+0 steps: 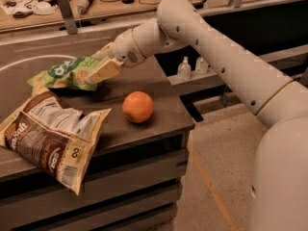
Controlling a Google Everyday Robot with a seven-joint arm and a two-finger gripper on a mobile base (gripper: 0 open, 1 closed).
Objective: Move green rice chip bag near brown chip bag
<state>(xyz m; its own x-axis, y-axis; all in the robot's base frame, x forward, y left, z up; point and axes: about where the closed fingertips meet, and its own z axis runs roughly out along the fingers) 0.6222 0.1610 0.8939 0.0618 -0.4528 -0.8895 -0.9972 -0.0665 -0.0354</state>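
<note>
The green rice chip bag [65, 74] is a small bright-green crinkly bag with white lettering. It is being let go onto the dark table, just behind the brown chip bag. My gripper [102, 69] is opening at the green bag's right end, reaching in from the right. The brown chip bag [50, 136] is large, dark brown with tan edges, a white panel and a barcode. It lies flat at the table's front left, with its corner hanging over the front edge. The green bag's left end almost touches its top edge.
An orange fruit [138, 107] sits on the table [163, 124] to the right of the brown bag. Two small clear bottles [184, 69] stand on a shelf behind the table's right edge. A cluttered bench [86, 4] runs along the back. Bare floor lies to the right.
</note>
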